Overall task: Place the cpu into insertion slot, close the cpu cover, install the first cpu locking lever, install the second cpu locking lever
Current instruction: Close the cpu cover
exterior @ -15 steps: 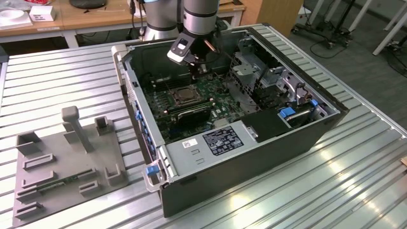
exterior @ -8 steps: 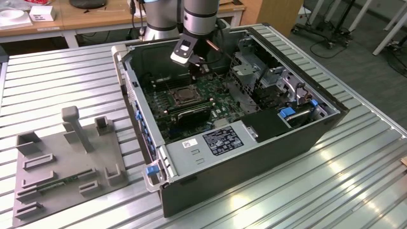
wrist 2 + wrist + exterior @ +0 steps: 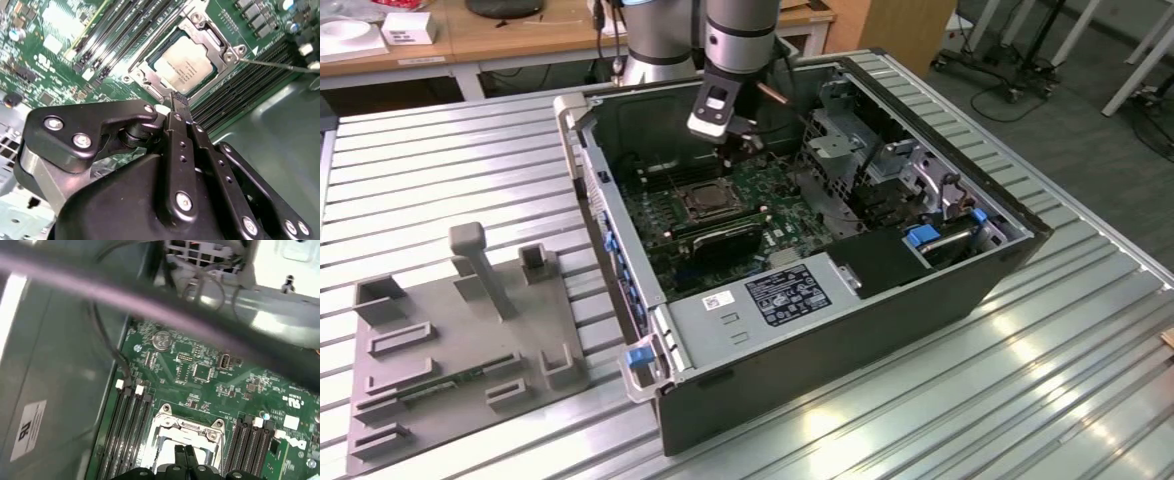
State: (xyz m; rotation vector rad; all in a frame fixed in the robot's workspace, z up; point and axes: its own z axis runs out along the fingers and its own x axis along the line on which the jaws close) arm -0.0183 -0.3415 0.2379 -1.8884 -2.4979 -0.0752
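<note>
Silvery-grey, flat and square: the cpu (image 3: pixel 184 67), seated in the insertion slot (image 3: pixel 680 202) on the green circuit board (image 3: pixel 774 185). Framed on every side, in the second wrist view, by the cpu cover (image 3: pixel 212 39), lying flat over the chip's edges with the chip's face showing through the cut-out. Flanked on two sides by long black memory slots (image 3: pixel 117 37). From one corner of the cover, a thin metal rod (image 3: pixel 280 64) reaching out over the board.

Black tool (image 3: pixel 177 100) close over one edge of the cover, fingertips pressed together with no gap and nothing seen between them. Whether touching the cover or just clear of it: cannot tell. Same pairing in the first wrist view, tool (image 3: pixel 185 452) tips side by side just beside the silvery frame, with a round coin cell (image 3: pixel 161 340) farther off on the board.

In the exterior view, tool (image 3: pixel 744 142) hanging from the grey arm (image 3: pixel 740 40) inside the open computer case (image 3: pixel 961 290). Slot and cpu at about 7 o'clock of the tool, near but apart in that picture. Case lying on its side on the ribbed metal worktop (image 3: pixel 1014 400). Grey fixture plate (image 3: pixel 454 340) at 8 o'clock of the case, well apart from the tool.
</note>
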